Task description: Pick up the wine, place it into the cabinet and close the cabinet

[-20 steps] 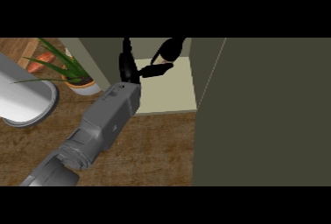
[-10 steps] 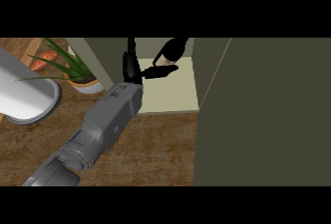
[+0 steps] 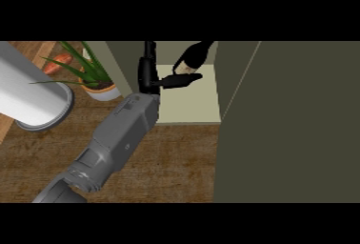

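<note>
My left hand (image 3: 150, 71) is spread open inside the cabinet (image 3: 190, 105), fingers straight, thumb just beside the wine (image 3: 195, 53) on its pale floor. I'd pull straight back without brushing it, then go round to the door (image 3: 288, 124).

So I count one wine (image 3: 194, 55), one cabinet (image 3: 190, 102), one plant (image 3: 90, 74), one white cylinder (image 3: 29, 90) and one hand (image 3: 149, 75).
</note>
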Robot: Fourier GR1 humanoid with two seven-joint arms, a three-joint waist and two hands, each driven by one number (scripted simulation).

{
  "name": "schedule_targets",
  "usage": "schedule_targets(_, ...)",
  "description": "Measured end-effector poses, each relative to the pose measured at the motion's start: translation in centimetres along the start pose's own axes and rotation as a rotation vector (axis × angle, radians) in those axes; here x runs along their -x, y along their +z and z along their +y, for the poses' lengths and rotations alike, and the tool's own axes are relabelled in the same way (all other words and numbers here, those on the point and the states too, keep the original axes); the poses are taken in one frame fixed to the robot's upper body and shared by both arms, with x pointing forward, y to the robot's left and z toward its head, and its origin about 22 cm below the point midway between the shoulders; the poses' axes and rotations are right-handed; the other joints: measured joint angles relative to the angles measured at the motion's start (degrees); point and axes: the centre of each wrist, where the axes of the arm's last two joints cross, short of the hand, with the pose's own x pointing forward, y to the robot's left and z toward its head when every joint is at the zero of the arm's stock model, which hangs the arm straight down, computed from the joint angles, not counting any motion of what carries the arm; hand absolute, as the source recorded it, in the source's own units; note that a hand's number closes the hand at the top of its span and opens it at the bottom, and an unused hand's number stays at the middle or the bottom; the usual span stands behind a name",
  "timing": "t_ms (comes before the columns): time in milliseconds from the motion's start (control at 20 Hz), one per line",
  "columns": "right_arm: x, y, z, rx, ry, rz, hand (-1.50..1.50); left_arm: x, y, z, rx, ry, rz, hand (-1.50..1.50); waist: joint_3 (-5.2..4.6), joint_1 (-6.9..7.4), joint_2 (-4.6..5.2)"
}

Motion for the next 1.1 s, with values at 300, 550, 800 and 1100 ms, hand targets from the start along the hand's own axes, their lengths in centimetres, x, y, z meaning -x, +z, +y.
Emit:
schedule_targets(300, -0.1, 0.0, 0.2, 0.004, -0.007, 0.006, -1.50, -0.4, 1.2, -0.2, 0.035, 0.061, -0.021, -1.50, 0.01, 1.22, -0.51)
schedule_targets(550, 0.0, -0.1, 0.4, 0.005, -0.015, 0.002, -1.50, -1.2, 2.8, -0.4, 0.059, 0.098, -0.032, -1.50, 0.02, 1.74, -0.75)
schedule_targets(800, -0.1, -0.2, 0.6, 0.006, -0.020, 0.005, -1.50, -1.6, 5.8, 0.2, 0.087, 0.144, -0.027, -1.50, 0.01, 1.91, -0.76)
schedule_targets(1100, -0.2, -0.2, 0.5, 0.001, -0.004, -0.002, -1.50, -2.8, 10.1, 1.5, 0.107, 0.200, -0.017, -1.50, 0.03, 1.72, -0.62)
